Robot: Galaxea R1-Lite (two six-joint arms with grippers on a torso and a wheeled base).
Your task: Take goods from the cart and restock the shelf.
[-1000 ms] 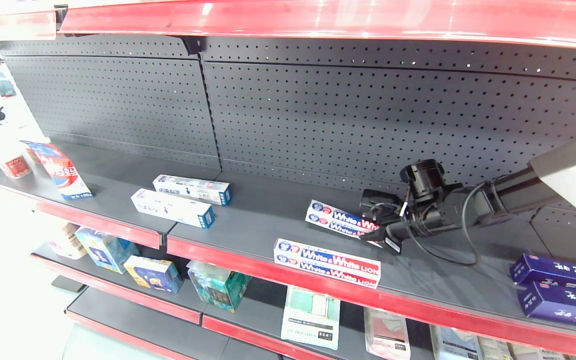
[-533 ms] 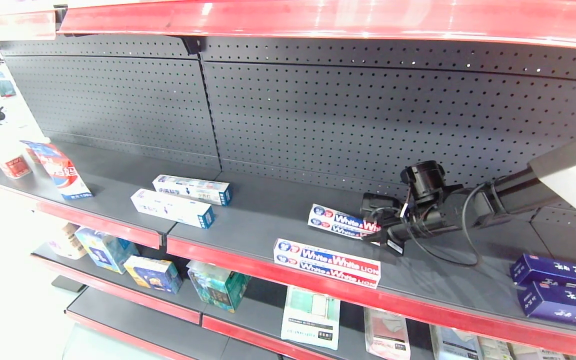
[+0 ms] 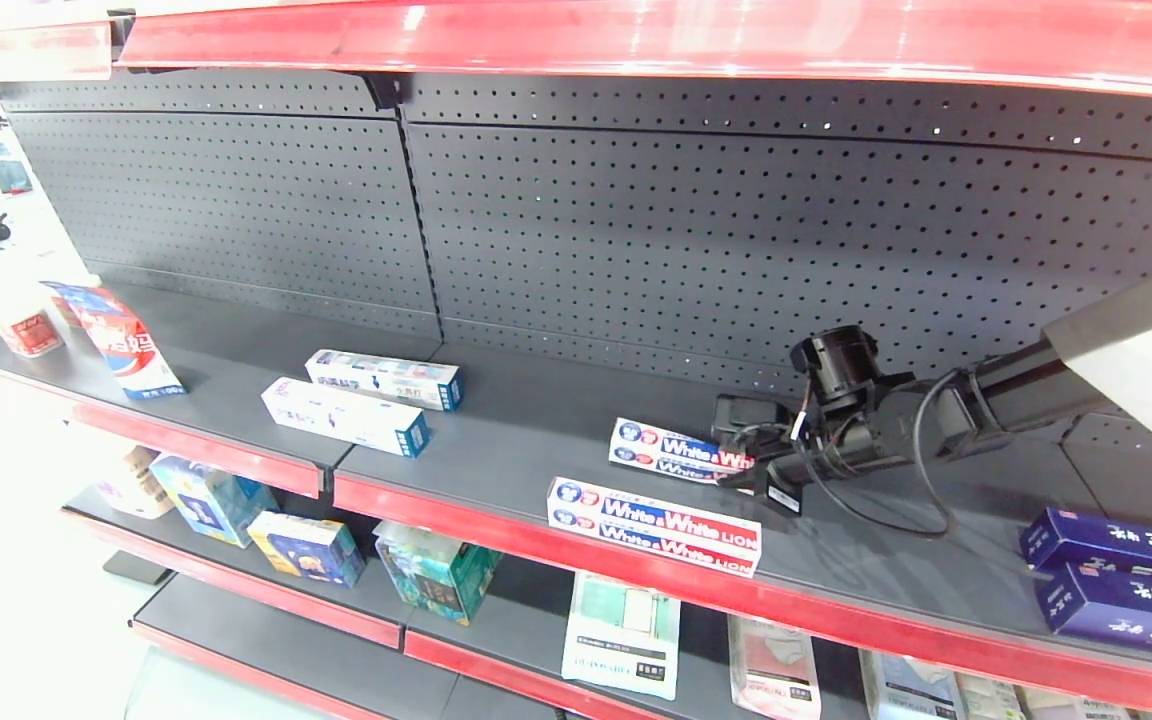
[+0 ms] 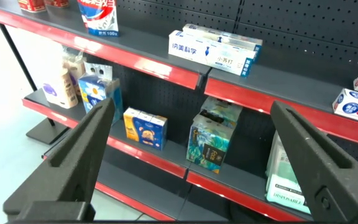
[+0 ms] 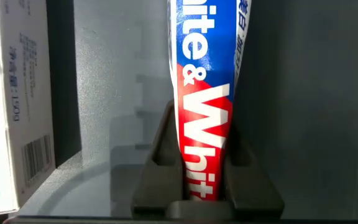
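Since the robot's left comes first: the left gripper [image 4: 191,112] is held wide open with nothing between its fingers, and it's pointed toward a lower shelf [image 4: 166,167] where small boxes are stood. Up on the main shelf [image 3: 536,420], a white tub [image 3: 26,325] and an upright red-and-blue box [image 3: 126,345] are parked at the far left end. Next along, a white-and-blue carton [image 3: 346,415] is laid flat, with a second carton [image 3: 386,378] just behind it. Around the middle, a front toothpaste box [image 3: 654,525] is laid right along the red edge. Just behind that, a matching held toothpaste box [image 3: 671,450] is clamped at one end by the right gripper [image 3: 751,475], whose fingers are closed tight on both its sides. It's kept low over the board, and whether it's touching can't be told tbh. Two dark blue boxes [image 3: 1126,575] are set together at the far right.
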